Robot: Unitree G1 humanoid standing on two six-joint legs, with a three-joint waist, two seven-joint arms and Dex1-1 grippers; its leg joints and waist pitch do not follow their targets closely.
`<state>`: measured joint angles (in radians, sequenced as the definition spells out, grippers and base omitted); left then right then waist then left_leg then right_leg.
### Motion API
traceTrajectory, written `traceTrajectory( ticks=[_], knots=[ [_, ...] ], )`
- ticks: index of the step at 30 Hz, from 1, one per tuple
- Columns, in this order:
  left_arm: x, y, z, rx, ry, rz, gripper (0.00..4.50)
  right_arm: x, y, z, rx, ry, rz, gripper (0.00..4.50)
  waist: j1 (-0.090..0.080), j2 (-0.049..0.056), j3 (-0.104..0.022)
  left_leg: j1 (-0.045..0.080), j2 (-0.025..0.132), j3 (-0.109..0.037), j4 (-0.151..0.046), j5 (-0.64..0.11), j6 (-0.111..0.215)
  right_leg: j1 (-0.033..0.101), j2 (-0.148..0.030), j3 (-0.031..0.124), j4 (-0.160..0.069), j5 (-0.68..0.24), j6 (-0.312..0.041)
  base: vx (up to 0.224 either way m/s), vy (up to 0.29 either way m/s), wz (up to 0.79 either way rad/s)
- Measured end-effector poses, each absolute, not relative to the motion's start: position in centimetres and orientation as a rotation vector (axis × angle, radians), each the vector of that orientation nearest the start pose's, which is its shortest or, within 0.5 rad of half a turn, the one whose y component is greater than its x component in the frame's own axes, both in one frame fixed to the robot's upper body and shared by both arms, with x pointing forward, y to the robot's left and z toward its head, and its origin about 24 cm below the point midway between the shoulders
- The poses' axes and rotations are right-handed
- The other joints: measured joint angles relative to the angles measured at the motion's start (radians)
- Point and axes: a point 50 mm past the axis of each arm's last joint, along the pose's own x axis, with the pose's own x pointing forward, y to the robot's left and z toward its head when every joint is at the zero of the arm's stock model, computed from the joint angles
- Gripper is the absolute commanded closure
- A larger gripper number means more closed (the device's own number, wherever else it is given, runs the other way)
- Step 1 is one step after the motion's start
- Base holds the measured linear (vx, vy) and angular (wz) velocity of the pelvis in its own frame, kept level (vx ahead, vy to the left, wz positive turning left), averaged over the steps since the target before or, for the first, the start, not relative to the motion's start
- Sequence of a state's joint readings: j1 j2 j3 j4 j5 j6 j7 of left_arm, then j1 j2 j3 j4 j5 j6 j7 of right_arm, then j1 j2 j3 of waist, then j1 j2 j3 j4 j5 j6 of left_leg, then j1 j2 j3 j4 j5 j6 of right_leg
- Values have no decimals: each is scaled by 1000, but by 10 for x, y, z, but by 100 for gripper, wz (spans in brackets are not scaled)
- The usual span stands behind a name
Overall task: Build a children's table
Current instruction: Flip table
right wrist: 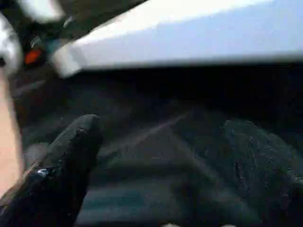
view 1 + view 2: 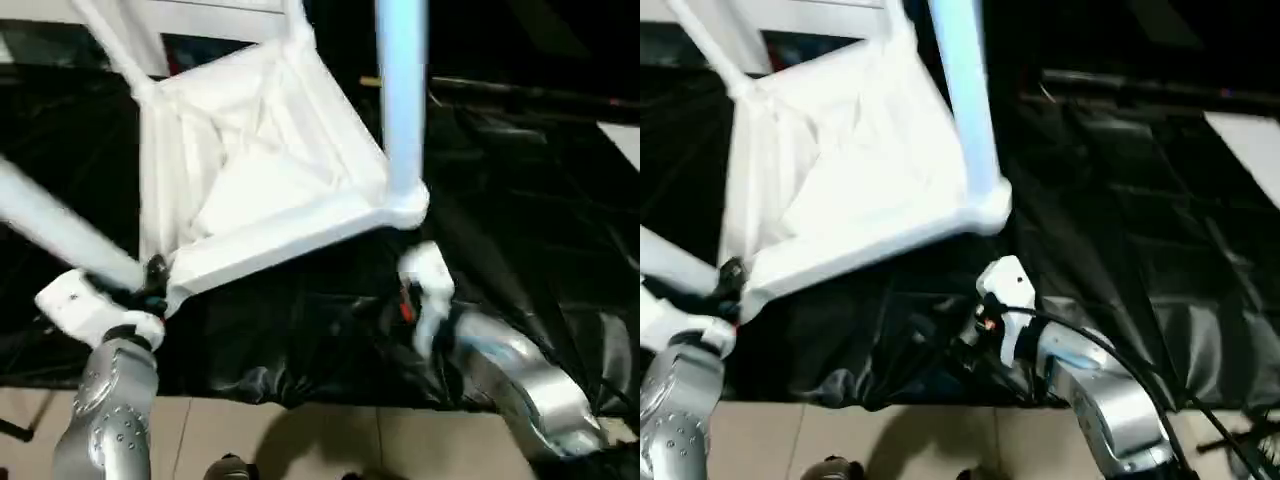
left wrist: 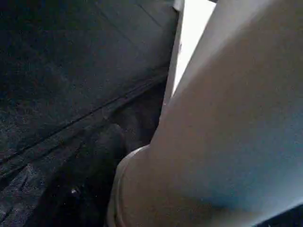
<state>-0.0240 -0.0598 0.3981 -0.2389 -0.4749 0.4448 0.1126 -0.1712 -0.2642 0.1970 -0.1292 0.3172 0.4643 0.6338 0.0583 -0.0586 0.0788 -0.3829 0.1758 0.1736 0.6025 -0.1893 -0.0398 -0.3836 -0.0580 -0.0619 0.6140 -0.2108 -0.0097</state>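
Note:
The children's table lies upside down and tilted on black sheeting, its white ribbed tabletop (image 2: 265, 170) facing me. One leg (image 2: 403, 90) rises from the near right corner socket (image 2: 405, 205). Another leg (image 2: 60, 230) slants out from the near left corner, and my left gripper (image 2: 152, 282) is shut on it right by the socket. That leg (image 3: 227, 132) looms very close in the left wrist view. My right gripper (image 2: 978, 335) sits low under the tabletop's near edge (image 1: 189, 40), open, both black fingers (image 1: 71, 161) showing with nothing in its grasp.
Crumpled black plastic sheeting (image 2: 520, 230) covers the worktop around the table. Beige floor tiles (image 2: 300, 440) run along the near edge. A white flat object (image 2: 625, 140) lies at the far right. More white legs (image 2: 110, 40) stick up at the back.

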Motion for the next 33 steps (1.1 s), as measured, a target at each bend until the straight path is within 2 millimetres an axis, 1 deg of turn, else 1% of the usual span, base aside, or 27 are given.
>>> traceTrajectory(
  ticks=[3,4,5,7,11,18,24,27,29,31,33],
  knots=[
    [246,207,58,-480,163,280,136,269,-95,69,146,222,892,0,11,0,0,-2,0,2,1,3,2,1,-2,0,0,2,1,0,0,0],
    [248,203,58,-474,172,262,136,275,-91,69,200,223,890,0,14,0,0,-2,0,3,1,4,2,1,-3,0,0,3,2,0,0,0],
    [250,201,58,-474,175,254,136,276,-90,67,223,229,889,0,15,0,0,-2,0,4,1,4,1,1,-3,1,0,4,2,0,0,0],
    [255,196,58,-477,181,235,136,281,-87,63,263,250,889,0,12,-1,0,-2,0,4,1,6,1,1,-3,1,0,6,2,0,0,0],
    [260,192,57,-477,191,220,136,291,-81,57,282,293,889,0,2,-2,-1,-1,1,3,1,8,-1,0,-2,0,2,7,2,0,0,0],
    [267,190,60,-466,182,227,136,299,-73,54,360,314,875,0,2,-8,1,-3,2,3,1,9,-2,-1,-1,-1,2,8,1,0,0,0],
    [268,188,61,-465,179,221,136,310,-68,53,489,321,813,0,-4,-10,2,-3,2,3,0,9,-2,-2,-1,-1,2,8,1,0,0,0],
    [269,183,65,-460,176,193,136,316,-69,51,551,329,749,0,-1,-9,3,-5,2,4,-1,10,-2,-4,-1,-1,2,8,1,0,0,0],
    [269,181,68,-457,173,180,136,320,-65,53,602,326,733,0,5,-11,7,-6,2,4,-1,10,-2,-6,-1,-1,2,8,1,0,0,0],
    [268,180,72,-453,161,172,136,322,-60,54,640,326,722,0,5,-13,20,-9,2,4,-1,11,-1,-7,-1,-1,2,8,0,0,0,0],
    [266,180,73,-450,152,173,136,322,-57,54,663,331,714,0,4,-15,23,-15,2,4,-1,11,-1,-13,-1,-1,2,9,0,0,0,0]
  ],
)
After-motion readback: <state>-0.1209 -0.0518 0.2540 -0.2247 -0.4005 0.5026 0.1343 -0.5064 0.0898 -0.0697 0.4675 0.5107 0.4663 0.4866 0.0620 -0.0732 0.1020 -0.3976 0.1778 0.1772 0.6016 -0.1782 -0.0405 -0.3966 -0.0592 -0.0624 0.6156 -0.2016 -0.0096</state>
